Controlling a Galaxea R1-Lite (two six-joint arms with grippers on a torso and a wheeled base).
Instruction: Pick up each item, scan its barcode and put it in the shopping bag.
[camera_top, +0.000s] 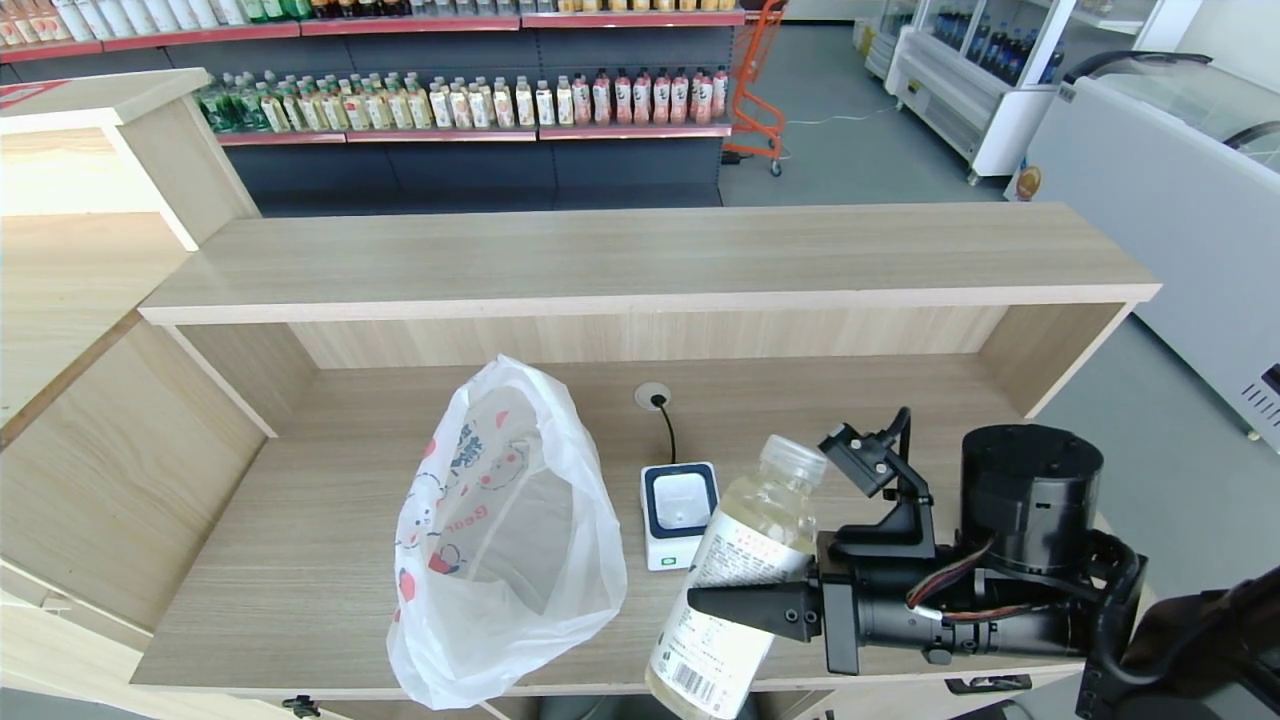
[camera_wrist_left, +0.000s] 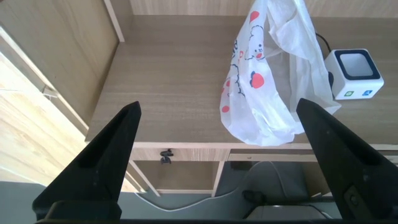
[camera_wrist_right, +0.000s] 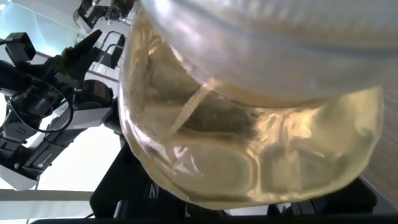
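Wooden counter (camera_top: 300, 560) is bearing scanner (camera_top: 680, 510) and red-printed shopping bag (camera_top: 510, 540).
Right gripper (camera_top: 722, 602) is clamping a tilted bottle (camera_top: 748, 555), barcode showing, beside the scanner; left gripper (camera_wrist_left: 219, 106) is gaping empty, bag ahead.

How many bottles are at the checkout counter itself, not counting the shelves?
1. The bottle is clamped in the right gripper, tilted, beside the scanner and right of the shopping bag. The bag's folds could hide another.

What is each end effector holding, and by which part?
Right end effector grips the bottle at its labelled midsection; left end effector is open, holding nothing.
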